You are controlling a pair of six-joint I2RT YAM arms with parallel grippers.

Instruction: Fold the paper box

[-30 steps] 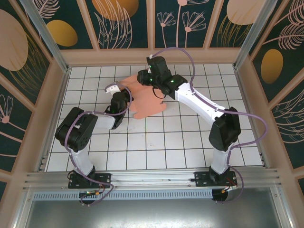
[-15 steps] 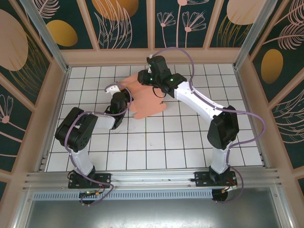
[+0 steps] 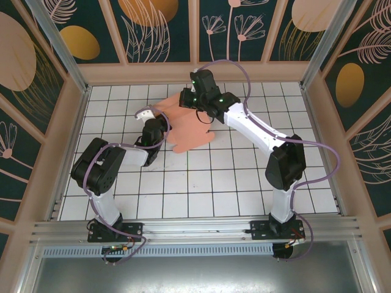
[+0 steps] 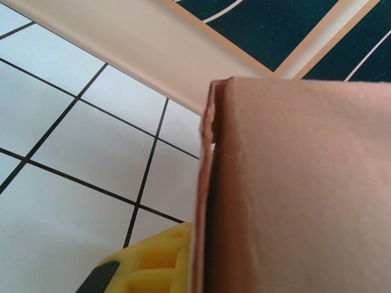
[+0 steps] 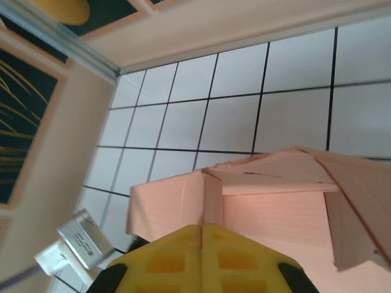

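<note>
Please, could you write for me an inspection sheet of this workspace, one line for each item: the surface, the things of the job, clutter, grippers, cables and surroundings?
Surface: white tiled table with black grid lines.
Job's things: paper box, salmon-pink card, partly folded; some walls raised, rounded flaps lying toward the near side.
Clutter: nothing seen.
Grippers: left gripper shut on the card's left edge; right gripper shut in the air above the card.
Cables: purple cables loop along both arms.
Surroundings: dark floral wall panels in pale frames; aluminium rail at the near edge.
</note>
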